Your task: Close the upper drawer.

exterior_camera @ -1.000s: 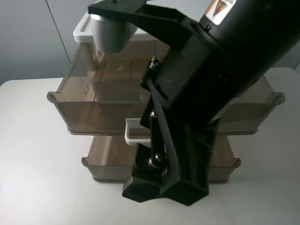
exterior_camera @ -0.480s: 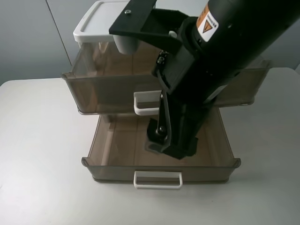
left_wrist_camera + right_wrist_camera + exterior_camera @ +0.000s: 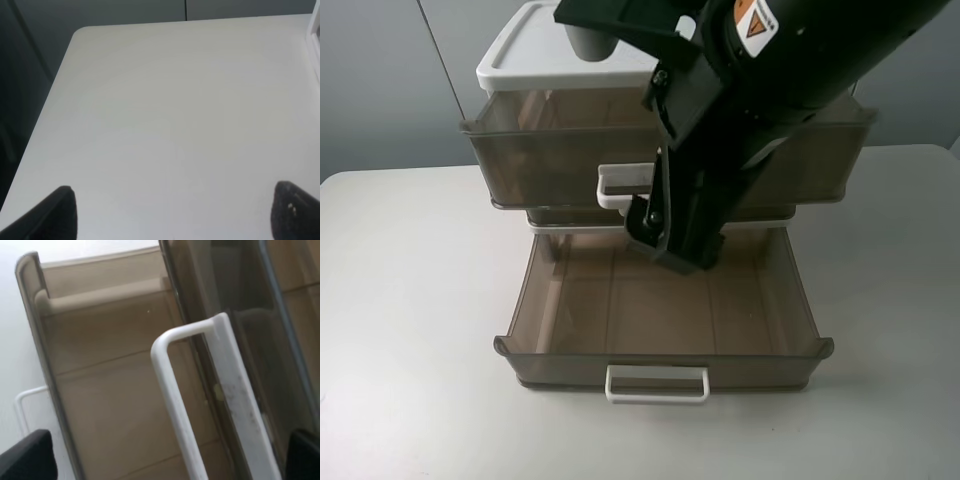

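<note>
My right claw point(image 3: 672, 245) is spread wide. In its wrist view the two dark fingers point(image 3: 27, 455) sit at the far corners, with the white loop handle point(image 3: 192, 405) running between them, so I am not pinching anything. I judge this a pushing pose rather than a grab: the claw sits low against the front of the upper drawer point(image 3: 540, 160), just beside that handle point(image 3: 625, 186). That lets the arm's weight bear on the face. The drawer itself is most of the way into the cabinet, but a strip of its interior shows in front of the white cabinet top point(image 3: 555, 55), so I reckon a little travel is left. Below it, the bottom drawer point(image 3: 660, 305) is pulled far out toward me, and I must keep the claw from dipping into it. My left claw point(image 3: 175, 215) is also spread, holding nothing, and hangs over the bare table point(image 3: 175, 100), well apart from the work.
</note>
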`<state>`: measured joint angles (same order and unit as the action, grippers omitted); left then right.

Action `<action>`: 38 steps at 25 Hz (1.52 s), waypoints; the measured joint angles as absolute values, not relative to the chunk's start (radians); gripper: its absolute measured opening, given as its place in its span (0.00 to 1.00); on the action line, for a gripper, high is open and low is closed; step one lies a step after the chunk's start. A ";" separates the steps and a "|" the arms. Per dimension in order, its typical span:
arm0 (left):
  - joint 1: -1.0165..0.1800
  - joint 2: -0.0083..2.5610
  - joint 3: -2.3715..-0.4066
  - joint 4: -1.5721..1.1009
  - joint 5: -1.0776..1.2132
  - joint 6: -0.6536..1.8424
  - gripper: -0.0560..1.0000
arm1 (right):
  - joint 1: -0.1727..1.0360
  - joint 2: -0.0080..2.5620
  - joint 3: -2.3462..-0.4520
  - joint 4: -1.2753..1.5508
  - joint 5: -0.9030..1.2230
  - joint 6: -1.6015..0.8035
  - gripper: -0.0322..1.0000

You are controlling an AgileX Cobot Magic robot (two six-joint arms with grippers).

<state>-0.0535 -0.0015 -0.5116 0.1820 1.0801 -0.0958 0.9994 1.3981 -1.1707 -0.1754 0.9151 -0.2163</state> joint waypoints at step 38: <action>-0.053 -0.001 -0.512 0.182 1.080 -0.096 0.76 | 1.046 1.631 -1.282 -0.253 1.056 -0.273 0.71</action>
<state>-0.0535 -0.0015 -0.5116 0.1820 1.0801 -0.0958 1.0459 1.6308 -1.2819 -0.2531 1.0556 -0.2729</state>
